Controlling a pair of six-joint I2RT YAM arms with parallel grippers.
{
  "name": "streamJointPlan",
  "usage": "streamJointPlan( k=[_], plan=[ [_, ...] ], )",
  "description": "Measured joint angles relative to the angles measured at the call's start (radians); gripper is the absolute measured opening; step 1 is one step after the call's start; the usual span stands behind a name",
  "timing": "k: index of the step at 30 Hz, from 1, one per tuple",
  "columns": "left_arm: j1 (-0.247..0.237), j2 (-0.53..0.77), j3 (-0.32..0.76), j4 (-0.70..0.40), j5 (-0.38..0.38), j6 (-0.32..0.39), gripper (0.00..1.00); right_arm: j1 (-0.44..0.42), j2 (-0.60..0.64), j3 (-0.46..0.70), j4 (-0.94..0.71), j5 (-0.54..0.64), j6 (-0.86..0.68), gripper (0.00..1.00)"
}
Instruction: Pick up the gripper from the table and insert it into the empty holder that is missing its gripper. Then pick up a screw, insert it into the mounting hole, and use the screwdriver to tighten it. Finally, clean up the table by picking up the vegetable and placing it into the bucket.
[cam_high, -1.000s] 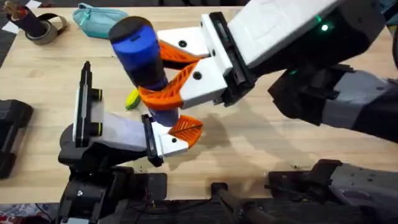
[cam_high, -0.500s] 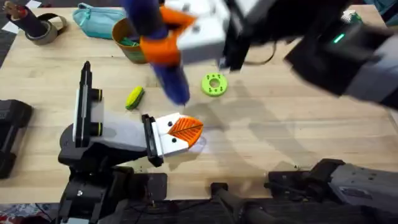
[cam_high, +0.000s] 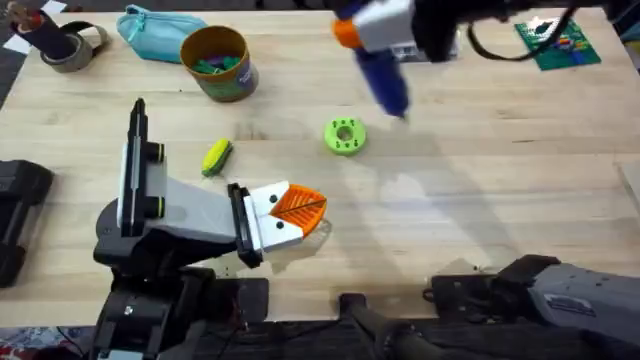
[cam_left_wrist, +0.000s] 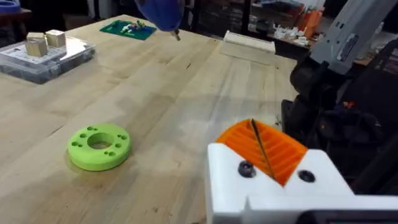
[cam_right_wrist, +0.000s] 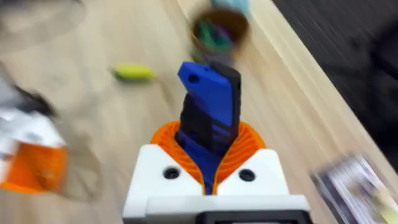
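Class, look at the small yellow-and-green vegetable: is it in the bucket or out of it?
Out. The vegetable lies on the bare table, apart from the bucket.

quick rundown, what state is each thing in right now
screwdriver: held in the right gripper, lifted off the table
left gripper: shut, nothing in it
vegetable: lying on the table
bucket: upright, items inside
green disc: flat on the table

Right hand (cam_high: 375, 30) grips the screwdriver (cam_high: 385, 75) above the table (cam_high: 480, 190).
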Motion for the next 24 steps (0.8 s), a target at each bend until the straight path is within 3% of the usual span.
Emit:
streamJointPlan(
  k=[5,15,24],
  plan=[
    [0.0,0.0,0.0,0.0,0.0,0.0,0.018,0.0,0.0,0.001,-0.202,0.261,-0.128,0.045],
    [0.0,0.0,0.0,0.0,0.0,0.0,0.018,-0.049,0.022,0.004,-0.211,0.394,-0.347,0.042],
    [0.0,0.0,0.0,0.003,-0.016,0.0,0.016,-0.194,0.276,0.011,-0.248,0.501,-0.657,0.039]
  ],
)
